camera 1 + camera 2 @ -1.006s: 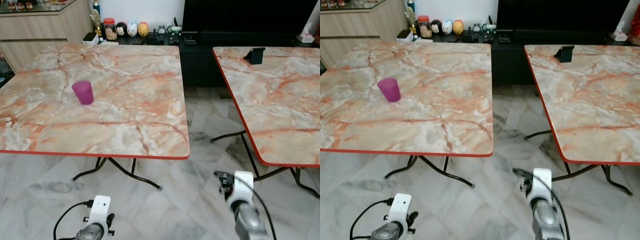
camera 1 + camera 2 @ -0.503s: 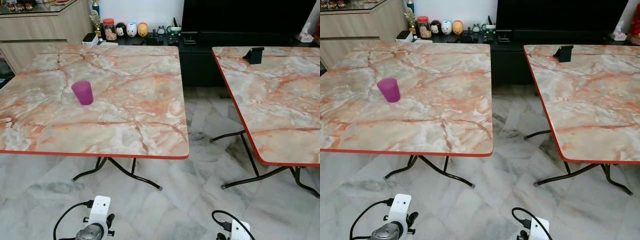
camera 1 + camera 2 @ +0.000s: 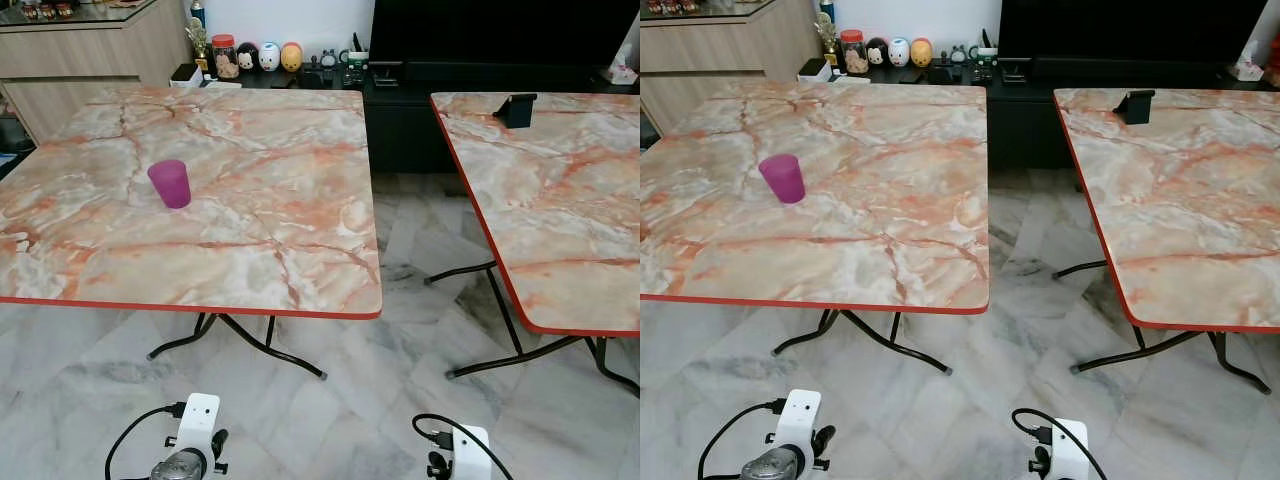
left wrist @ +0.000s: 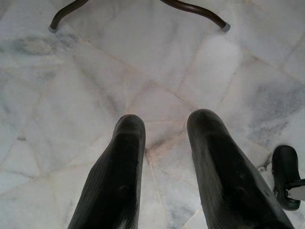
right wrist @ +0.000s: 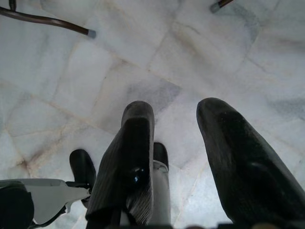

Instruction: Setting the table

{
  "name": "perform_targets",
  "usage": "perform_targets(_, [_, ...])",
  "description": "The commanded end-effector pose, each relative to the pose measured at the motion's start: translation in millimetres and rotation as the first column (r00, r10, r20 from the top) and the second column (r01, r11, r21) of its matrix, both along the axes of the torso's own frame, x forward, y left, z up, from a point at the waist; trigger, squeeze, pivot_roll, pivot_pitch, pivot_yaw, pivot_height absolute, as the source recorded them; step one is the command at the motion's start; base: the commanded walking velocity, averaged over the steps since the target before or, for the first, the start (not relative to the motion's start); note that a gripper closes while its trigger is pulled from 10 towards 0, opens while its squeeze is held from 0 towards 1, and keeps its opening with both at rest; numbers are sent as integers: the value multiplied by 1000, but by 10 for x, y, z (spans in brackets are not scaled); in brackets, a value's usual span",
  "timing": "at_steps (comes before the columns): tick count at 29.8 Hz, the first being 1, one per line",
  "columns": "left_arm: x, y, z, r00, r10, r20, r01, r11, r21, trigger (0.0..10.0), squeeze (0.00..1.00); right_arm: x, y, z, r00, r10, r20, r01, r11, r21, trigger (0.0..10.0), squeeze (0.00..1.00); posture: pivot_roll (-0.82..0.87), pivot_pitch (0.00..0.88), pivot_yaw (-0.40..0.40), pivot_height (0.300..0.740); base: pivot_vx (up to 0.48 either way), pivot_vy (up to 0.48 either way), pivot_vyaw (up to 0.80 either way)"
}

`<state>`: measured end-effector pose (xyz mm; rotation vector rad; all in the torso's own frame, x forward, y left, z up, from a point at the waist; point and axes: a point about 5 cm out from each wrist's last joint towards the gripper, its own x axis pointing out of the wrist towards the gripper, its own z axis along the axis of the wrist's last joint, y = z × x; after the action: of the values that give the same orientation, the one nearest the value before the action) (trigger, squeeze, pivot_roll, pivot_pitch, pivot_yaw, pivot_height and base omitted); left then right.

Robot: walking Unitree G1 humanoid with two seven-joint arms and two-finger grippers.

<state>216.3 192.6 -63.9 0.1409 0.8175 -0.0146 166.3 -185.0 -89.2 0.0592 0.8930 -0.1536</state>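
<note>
— What do we have before us?
— Two marble-patterned worktops with red edges; the left worktop (image 3: 250, 210) carries a purple cup (image 3: 170, 184), upright, toward its left side (well back from the near edge); the right worktop (image 3: 560, 210) bears a small black stand (image 3: 515, 109) near its far edge.

— And our arms?
— Both hang low over the marble floor (image 3: 400, 330); the left gripper (image 4: 164, 129) has its fingers parted with nothing between them; the right gripper (image 5: 176, 114) is likewise spread and empty.

— Anything behind?
— Small figurines (image 3: 268, 56) on a dark cabinet.
</note>
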Motion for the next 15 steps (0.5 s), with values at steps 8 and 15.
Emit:
perform_targets(8, [-53,56,-26,1000,3,-23,-2,1000,16,10000,0,-56,126,-40,998,49,-31,-49,999,14,10000,0,13,0,15,731,0,280,0])
perform_targets(15, [-46,56,-22,1000,-5,-23,6,1000,18,10000,0,-27,129,-30,998,48,-27,-48,999,11,10000,0,13,0,17,731,0,286,0])
